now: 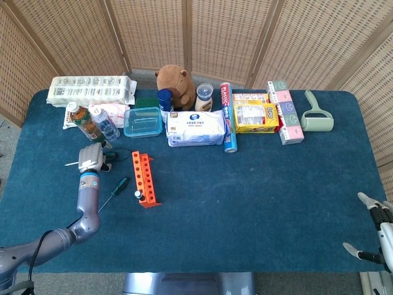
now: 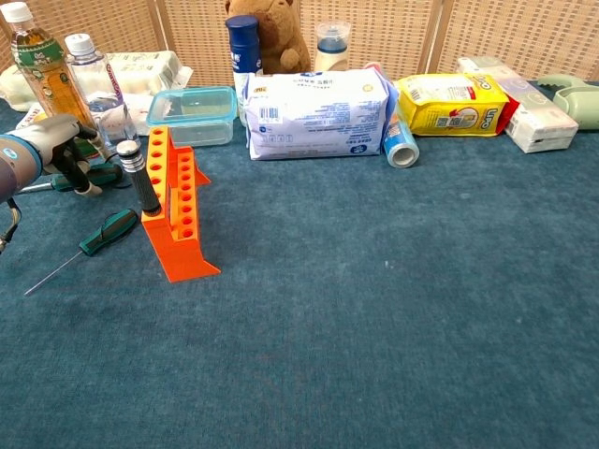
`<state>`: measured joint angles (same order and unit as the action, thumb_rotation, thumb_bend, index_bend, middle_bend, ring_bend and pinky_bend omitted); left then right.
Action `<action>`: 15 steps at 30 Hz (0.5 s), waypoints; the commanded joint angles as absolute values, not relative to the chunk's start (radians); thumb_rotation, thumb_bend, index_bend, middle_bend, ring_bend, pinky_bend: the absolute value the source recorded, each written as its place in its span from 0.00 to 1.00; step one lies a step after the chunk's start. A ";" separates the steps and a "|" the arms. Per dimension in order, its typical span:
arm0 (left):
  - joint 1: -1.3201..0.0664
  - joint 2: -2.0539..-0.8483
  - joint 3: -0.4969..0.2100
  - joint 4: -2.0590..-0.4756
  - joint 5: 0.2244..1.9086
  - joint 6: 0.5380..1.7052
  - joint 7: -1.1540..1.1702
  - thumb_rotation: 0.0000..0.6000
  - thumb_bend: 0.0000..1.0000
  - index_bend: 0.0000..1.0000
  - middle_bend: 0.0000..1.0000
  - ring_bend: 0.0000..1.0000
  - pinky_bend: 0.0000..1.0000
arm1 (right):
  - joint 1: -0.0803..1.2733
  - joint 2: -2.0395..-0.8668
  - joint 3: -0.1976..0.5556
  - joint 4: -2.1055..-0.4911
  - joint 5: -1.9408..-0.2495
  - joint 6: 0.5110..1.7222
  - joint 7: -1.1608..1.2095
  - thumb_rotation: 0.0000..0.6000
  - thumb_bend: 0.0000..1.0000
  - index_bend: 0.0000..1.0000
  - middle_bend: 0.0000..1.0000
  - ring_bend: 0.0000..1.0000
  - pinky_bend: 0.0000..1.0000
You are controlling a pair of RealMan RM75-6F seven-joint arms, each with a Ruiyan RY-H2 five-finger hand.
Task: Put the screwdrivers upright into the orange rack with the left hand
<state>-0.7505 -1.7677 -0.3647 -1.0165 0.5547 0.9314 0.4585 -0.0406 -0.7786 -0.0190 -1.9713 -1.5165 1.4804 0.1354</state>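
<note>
Left hand [image 2: 58,142], pale grey with dark fingers [image 2: 82,178], lies over the green-handled screwdriver [image 2: 94,178] flat on the blue cloth table [image 1: 258,196]; fingers curl down around the handle, but whether they clamp it cannot be told. A second, smaller green-handled screwdriver [image 1: 114,191] lies just in front, slanted, between the hand and the orange plastic rack [image 2: 180,210]. One black-handled, silver-capped screwdriver [image 2: 138,178] stands upright in the rack's near end. Behind the hand stand a tea bottle [image 2: 45,75] and a clear water bottle [image 2: 99,86]. Right hand [image 1: 374,230] hangs at the table's near right corner, fingers spread, holding nothing.
</note>
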 commanded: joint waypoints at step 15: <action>-0.753 -1.779 -0.374 -1.002 0.505 0.920 0.499 1.00 0.41 0.48 0.90 1.00 1.00 | -0.043 -0.774 -0.021 -1.970 -1.523 1.484 0.147 1.00 0.00 0.07 0.16 0.15 0.04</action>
